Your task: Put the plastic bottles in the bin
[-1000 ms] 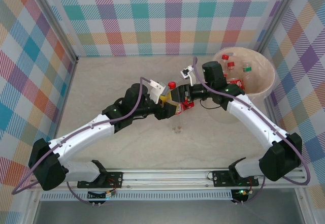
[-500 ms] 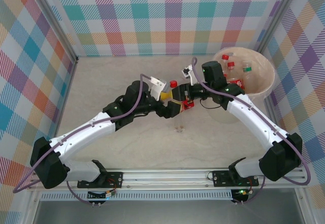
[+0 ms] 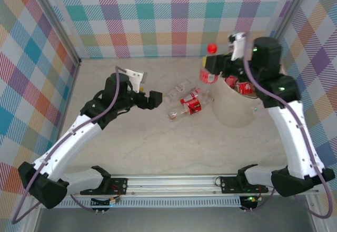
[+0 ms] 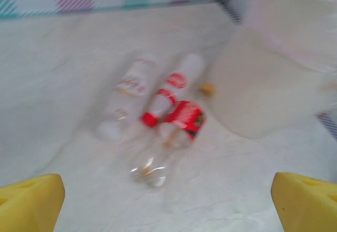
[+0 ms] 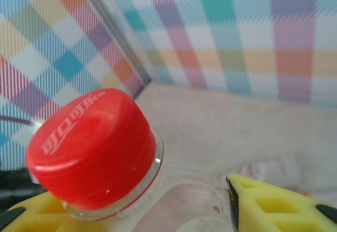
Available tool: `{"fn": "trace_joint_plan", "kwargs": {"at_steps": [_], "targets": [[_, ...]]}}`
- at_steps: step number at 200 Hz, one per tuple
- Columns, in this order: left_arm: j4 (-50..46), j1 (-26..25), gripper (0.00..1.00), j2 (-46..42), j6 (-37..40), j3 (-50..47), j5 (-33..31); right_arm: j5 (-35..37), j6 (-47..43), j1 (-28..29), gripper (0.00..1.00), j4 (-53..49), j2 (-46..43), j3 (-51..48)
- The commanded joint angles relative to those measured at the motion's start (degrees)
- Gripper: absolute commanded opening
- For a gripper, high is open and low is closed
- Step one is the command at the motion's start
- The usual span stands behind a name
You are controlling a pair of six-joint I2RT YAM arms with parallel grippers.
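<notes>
Yellow foam pads (image 5: 268, 205) of the right gripper (image 5: 152, 211) sit on either side of a clear plastic bottle with a red screw cap (image 5: 92, 148), clenched on it just under the cap. From the top camera this bottle (image 3: 206, 79) hangs upright, cap uppermost, in the raised right gripper (image 3: 213, 63) at the left edge of the large round translucent-white plastic bin (image 3: 234, 108); whether it is already over the opening I cannot tell. Red-labelled bottles (image 3: 243, 87) lie inside the bin. The left gripper (image 3: 152, 99) is released and empty, its jaws spread wide, well above the pale marbled tabletop (image 3: 158, 148) and aimed at three small clear plastic bottles (image 3: 190, 104) lying on their sides in a loose cluster between it and the bin. In the blurred left wrist view, these bottles (image 4: 181, 119) show red and white labels, with the bin (image 4: 258, 100) close beside them on the right.
</notes>
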Motion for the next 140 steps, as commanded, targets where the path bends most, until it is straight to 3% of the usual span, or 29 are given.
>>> {"fn": "trace_joint_plan", "kwargs": {"at_steps": [1, 34, 63, 98, 140], "targets": [[-6.59, 1.28, 1.00, 4.86, 0.35, 3.83, -2.82, 5.93, -4.06, -3.79, 0.42, -8.49, 0.56, 9.27], [-10.03, 0.88, 1.00, 12.47, 4.69, 7.15, -4.21, 16.07, -8.12, -8.89, 0.41, -14.72, 4.22, 20.01], [-6.08, -0.61, 1.00, 11.84, 5.57, 3.35, -7.12, 24.50, -11.38, -12.66, 0.38, -15.86, 6.00, 20.23], [-8.01, -4.42, 0.94, 12.79, 9.27, 2.14, -14.79, 21.64, -10.83, -18.78, 0.37, -12.66, 7.45, 12.96], [-10.24, -6.61, 0.90, 13.82, 12.90, 2.17, -21.47, 20.87, -10.38, -20.06, 0.35, -7.89, 8.49, 2.89]]}}
